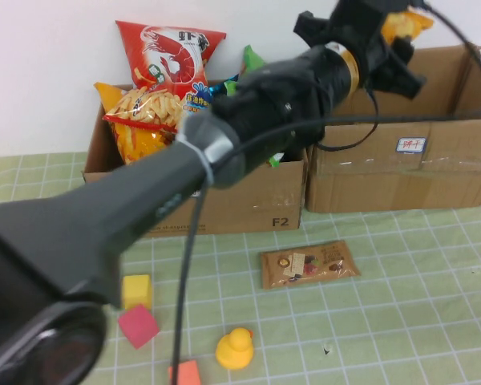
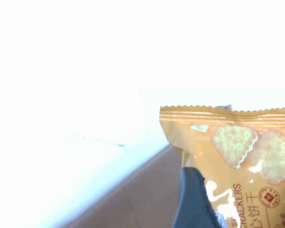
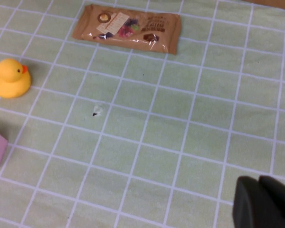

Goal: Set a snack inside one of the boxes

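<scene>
Cracker bag held up over the right box.

A left box (image 1: 224, 200) was stuffed with chip bags (image 1: 156, 112). The left gripper (image 1: 397, 32) was clamped on the cracker bag (image 2: 237, 161), high above the right box (image 1: 401, 172). The right gripper (image 3: 263, 204) was closed tight, well above the mat (image 3: 190, 118), near a brown bar (image 3: 128, 28).

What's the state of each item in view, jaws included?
Left gripper: jaws shut on the orange cracker packet, held above the right cardboard box.
Right gripper: jaws shut, empty, over the green checked cloth.
Left cardboard box: open, stuffed with snack bags.
Brown chocolate bar wrapper: flat on the cloth.
Yellow rubber duck: upright.
</scene>
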Tool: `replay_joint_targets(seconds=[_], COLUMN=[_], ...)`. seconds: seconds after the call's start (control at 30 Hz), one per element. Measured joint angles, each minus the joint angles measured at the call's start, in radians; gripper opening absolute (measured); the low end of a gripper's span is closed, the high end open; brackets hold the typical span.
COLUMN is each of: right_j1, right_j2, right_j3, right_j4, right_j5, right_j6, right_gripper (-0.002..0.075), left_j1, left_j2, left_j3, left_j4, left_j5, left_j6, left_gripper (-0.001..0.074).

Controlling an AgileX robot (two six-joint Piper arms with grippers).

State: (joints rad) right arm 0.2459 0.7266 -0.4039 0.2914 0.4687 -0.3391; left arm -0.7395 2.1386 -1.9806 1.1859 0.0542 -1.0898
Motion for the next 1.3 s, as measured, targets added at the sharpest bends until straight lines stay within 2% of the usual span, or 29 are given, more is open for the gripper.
replay_joint_targets(seconds=[0.1, 0.23, 0.33, 0.37, 0.43, 0.5, 0.53, 0.57, 0.6, 0.7, 0.77, 0.87, 1.07, 1.17, 1.3], right_j1=[0.0, 0.0, 0.0, 0.0, 0.0, 0.0, 0.0, 0.0, 0.0, 0.0, 0.0, 0.0, 0.0, 0.0, 0.0], right_j2=[0.0, 0.0, 0.0, 0.0, 0.0, 0.0, 0.0, 0.0, 0.0, 0.0, 0.0, 0.0, 0.0, 0.0, 0.0], right_j3=[0.0, 0.0, 0.0, 0.0, 0.0, 0.0, 0.0, 0.0, 0.0, 0.0, 0.0, 0.0, 0.0, 0.0, 0.0], right_j4=[0.0, 0.0, 0.001, 0.001, 0.001, 0.001, 0.001, 0.001, 0.001, 0.01, 0.019, 0.038, 0.051, 0.06, 0.079], right_j5=[0.0, 0.0, 0.0, 0.0, -0.006, -0.013, -0.013, -0.015, -0.015, -0.013, -0.007, 0.016, 0.045, 0.045, 0.045], right_j6=[0.0, 0.0, 0.0, 0.0, 0.0, 0.0, 0.0, 0.0, 0.0, 0.0, 0.0, 0.0, 0.0, 0.0, -0.002], right_gripper=[-0.0002, -0.0002, -0.0002, -0.0002, -0.0002, -0.0002, -0.0002, -0.0002, -0.0002, -0.0002, -0.0002, -0.0002, -0.0002, -0.0002, -0.0002], left_j1=[0.006, 0.006, 0.008, 0.008, 0.001, -0.009, -0.02, -0.026, -0.031, -0.042, -0.042, -0.028, -0.004, -0.002, -0.002], left_j2=[0.081, 0.162, 0.178, 0.172, 0.148, 0.125, 0.095, 0.076, 0.05, -0.026, -0.082, -0.16, -0.307, -0.371, -0.466], left_j3=[-0.054, -0.102, -0.113, -0.113, -0.113, -0.113, -0.113, -0.113, -0.113, -0.116, -0.119, -0.123, -0.123, -0.123, -0.067], left_j4=[0.063, 0.075, 0.045, 0.017, -0.058, -0.11, -0.129, -0.138, -0.149, -0.193, -0.246, -0.368, -0.715, -0.798, -0.824], left_j5=[-0.009, 0.099, 0.242, 0.267, 0.337, 0.401, 0.451, 0.483, 0.532, 0.632, 0.684, 0.735, 0.81, 0.888, 0.935], left_j6=[0.0, -0.015, -0.019, -0.006, 0.053, 0.103, 0.141, 0.156, 0.185, 0.266, 0.33, 0.463, 0.763, 0.85, 0.874], left_gripper=[0.0408, 0.0606, 0.0674, 0.0673, 0.0632, 0.0558, 0.0468, 0.0424, 0.0331, 0.0122, 0.0051, 0.0015, 0.0001, 0.0, 0.0])
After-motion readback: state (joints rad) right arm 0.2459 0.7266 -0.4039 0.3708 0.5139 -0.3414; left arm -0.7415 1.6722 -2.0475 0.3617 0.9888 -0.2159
